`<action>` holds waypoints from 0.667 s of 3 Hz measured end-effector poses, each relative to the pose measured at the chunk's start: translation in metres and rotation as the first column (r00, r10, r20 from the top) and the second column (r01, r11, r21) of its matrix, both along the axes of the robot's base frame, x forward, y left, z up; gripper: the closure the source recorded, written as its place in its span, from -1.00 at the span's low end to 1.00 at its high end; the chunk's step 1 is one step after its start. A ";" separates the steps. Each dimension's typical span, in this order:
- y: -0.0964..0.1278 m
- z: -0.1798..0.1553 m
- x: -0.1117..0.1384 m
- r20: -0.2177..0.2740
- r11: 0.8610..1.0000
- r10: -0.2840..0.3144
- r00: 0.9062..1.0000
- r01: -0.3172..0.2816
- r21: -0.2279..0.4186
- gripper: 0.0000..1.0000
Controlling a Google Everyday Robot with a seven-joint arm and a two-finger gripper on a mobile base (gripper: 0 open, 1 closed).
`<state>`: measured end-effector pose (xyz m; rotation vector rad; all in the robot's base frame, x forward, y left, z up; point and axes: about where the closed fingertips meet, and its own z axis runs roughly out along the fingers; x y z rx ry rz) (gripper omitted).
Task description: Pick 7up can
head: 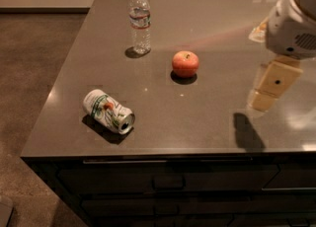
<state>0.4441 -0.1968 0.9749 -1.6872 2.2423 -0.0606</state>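
Since the 7up can (108, 111) lies on its side near the front-left corner of the worktop (207, 122), with its open silver end turned toward the front edge, you do best to come down from above and close across the round body, because it looks ready to roll. The gripper (269, 90) hangs over the right side of the worktop, well apart from the can. It is wide open. The apple (185, 63) sits further back near the middle, and the water bottle (140, 21) stands upright beyond it to the left, so neither seems to block a leftward sweep along the front. Mind the nearby edge: a nudge could send the can off.
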 end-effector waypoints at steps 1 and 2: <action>0.042 -0.011 0.005 -0.039 0.999 -0.003 0.999 0.005 0.051 -1.00; 0.080 -0.021 0.008 -0.087 0.994 -0.008 0.996 0.017 0.103 -1.00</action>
